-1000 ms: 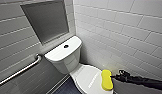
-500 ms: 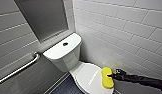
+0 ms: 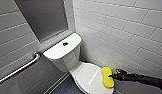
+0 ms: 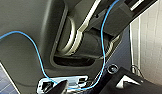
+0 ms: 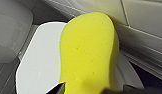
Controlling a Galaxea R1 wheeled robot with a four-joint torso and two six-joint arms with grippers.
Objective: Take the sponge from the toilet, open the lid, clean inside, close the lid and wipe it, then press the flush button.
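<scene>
**Right gripper open at sponge at right edge of closed lid**

Left wrist view: the left gripper (image 4: 62, 86) sat at the lower edge of the frame, below grey robot housing crossed by a thin blue cable (image 4: 34, 47). This gripper was open.

Head view, left to right:

- A metal grab bar (image 3: 19, 70) ran diagonally along the grey tiled wall at the lower left of the frame.
- A recessed grey panel (image 3: 43, 18) occupied the upper left.
- The toilet (image 3: 64, 58) stood at centre, with its tank against the wall. The round flush button (image 3: 65, 44) sat in the middle of the tank top.
- The lid (image 3: 87, 77) lay down over the bowl at lower centre.
- Dark floor tiles (image 3: 64, 87) showed just left of the bowl.
- The sponge (image 3: 107, 77) lay flat at the right edge of the lid, in the lower right of the frame. Whether it touched the lid could not be determined.
- The right gripper (image 3: 113, 75) entered from the lower right and was open at the right side of the sponge.
- White wall tiles (image 3: 127, 30) covered the right half of the frame.

Right wrist view: the sponge lay large at centre, with the white lid beside it at left.
</scene>
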